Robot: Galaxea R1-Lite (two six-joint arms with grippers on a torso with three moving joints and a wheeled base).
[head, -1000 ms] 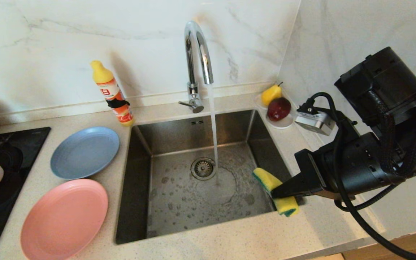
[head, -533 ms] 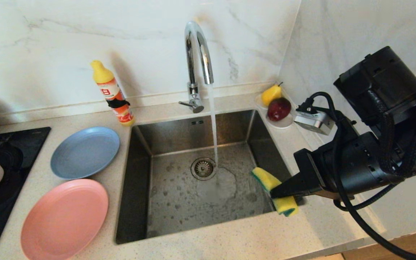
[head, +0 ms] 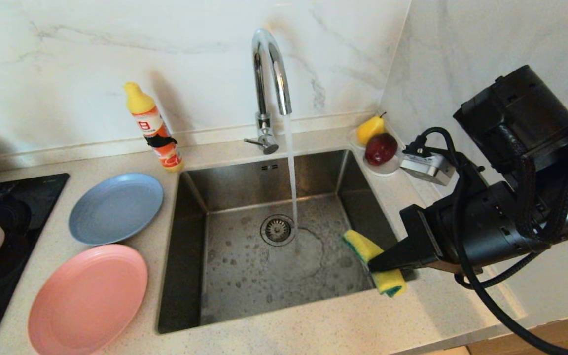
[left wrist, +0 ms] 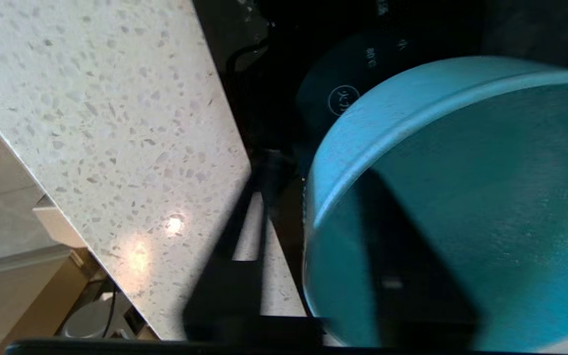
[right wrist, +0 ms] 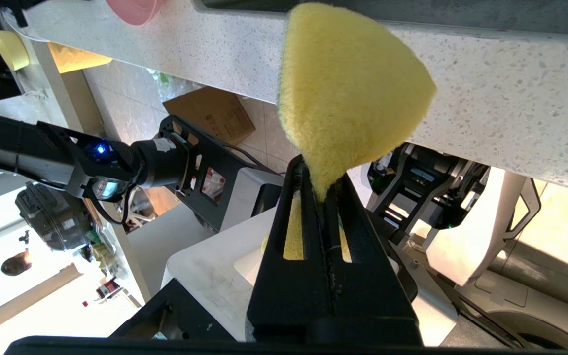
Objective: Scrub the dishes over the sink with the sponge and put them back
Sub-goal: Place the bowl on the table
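Your left gripper point(left wrist: 313, 276) is straddling the teal bowl's point(left wrist: 461, 207) rim, part open; right gripper point(head: 380, 264) is pinching the sponge point(head: 370, 254) over the sink point(head: 264, 266).

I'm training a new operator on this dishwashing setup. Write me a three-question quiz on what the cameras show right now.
1. True or false: the tap is running into the sink.
2. What does the right gripper hold? A) a pear B) the sponge C) a plate
3. Fill in: in the left wrist view, one finger of the left gripper is inside the ____ bowl.

Key: 1 true, a stream of water falls beside the drain. 2 B, the fingers are shut on the sponge over the sink's right edge. 3 teal, and the other finger stands outside the rim.
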